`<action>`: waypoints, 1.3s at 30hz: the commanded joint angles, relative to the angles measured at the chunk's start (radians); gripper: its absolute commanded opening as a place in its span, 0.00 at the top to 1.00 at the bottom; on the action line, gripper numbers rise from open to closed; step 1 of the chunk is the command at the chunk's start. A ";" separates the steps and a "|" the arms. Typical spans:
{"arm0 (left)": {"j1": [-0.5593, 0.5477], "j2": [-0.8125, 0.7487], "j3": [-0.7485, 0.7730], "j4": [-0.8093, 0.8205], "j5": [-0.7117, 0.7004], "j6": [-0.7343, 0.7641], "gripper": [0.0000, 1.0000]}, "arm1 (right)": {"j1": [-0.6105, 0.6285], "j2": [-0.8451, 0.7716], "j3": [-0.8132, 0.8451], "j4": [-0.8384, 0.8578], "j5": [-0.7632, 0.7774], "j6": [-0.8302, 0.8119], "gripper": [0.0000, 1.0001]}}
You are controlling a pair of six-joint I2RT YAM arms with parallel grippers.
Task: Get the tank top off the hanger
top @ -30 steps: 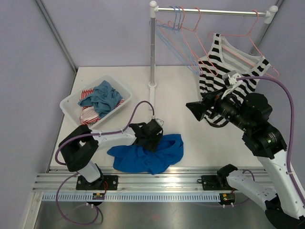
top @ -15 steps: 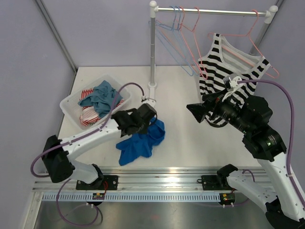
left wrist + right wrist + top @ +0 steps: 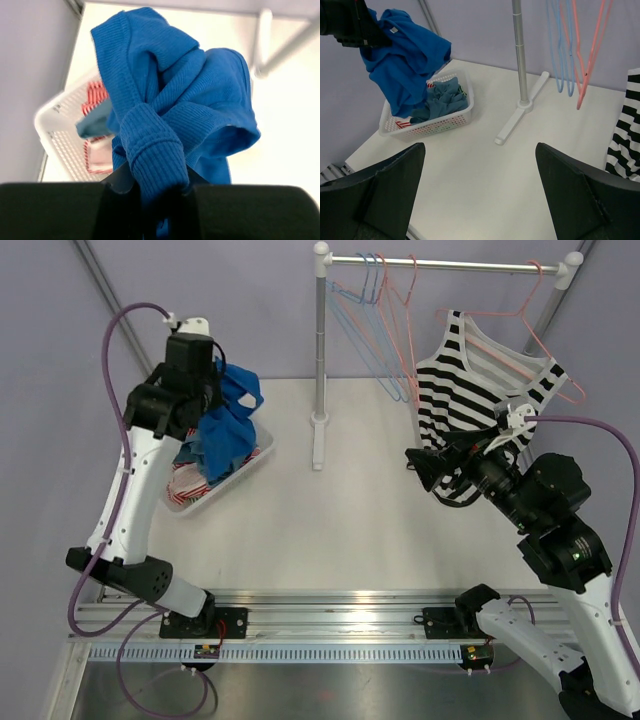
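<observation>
1. Half a second earlier the left arm reached low over the white desk (image 3: 340,530), dragging a blue ribbed knit garment (image 3: 228,425) near the desk's middle. It has since swung up and to the far left, and the garment now dangles over the white plastic mesh basket (image 3: 262,447).
2. The right arm has shifted only a little to the right. The black-and-white striped tank top (image 3: 470,390) hangs as it did, on its pink wire hanger (image 3: 526,312) at the right end of the metal rail (image 3: 450,262).
3. The left arm stands tall, elbow bent, with its left end effector (image 3: 203,385) tilted only partly downward and clamped on a bunched fold of the blue garment.
4. The right arm is raised at mid-height, its right end effector (image 3: 425,470) aimed leftward just beside the tank top's lower edge. Its fingers are spread wide and grip nothing.
5. From above, the right wrist covers the tank top's hem, so contact there cannot be judged. The right wrist camera catches only a striped strip at its right edge.
6. The left fingertips are buried in blue fabric in the wrist view. The garment also covers part of the clothes lying in the basket.
</observation>
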 commanded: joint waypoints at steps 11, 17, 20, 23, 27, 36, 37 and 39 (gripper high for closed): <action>0.282 0.292 0.020 0.130 0.330 0.054 1.00 | 0.004 0.032 -0.042 0.091 0.059 0.009 0.00; 0.319 0.425 -0.046 0.031 0.109 0.083 1.00 | 0.004 0.134 0.032 0.017 0.264 0.046 0.00; 0.319 0.502 -0.069 0.047 0.162 0.084 1.00 | 0.003 0.223 0.140 -0.019 0.328 0.043 0.00; 0.322 0.646 -0.043 0.019 0.183 0.083 1.00 | 0.004 0.277 0.238 -0.030 0.335 0.015 0.00; 0.325 0.742 -0.030 0.001 0.219 0.080 1.00 | 0.001 0.352 0.388 -0.093 0.413 -0.032 0.00; 0.350 0.645 -0.002 -0.027 0.193 0.043 0.72 | -0.268 0.581 0.686 -0.294 0.399 -0.034 0.01; 0.350 0.622 0.000 -0.019 0.207 0.043 0.67 | -0.307 0.598 0.697 -0.303 0.404 -0.035 0.01; 0.350 0.544 -0.003 -0.001 0.282 0.052 0.57 | -0.338 0.639 0.706 -0.314 0.404 -0.044 0.01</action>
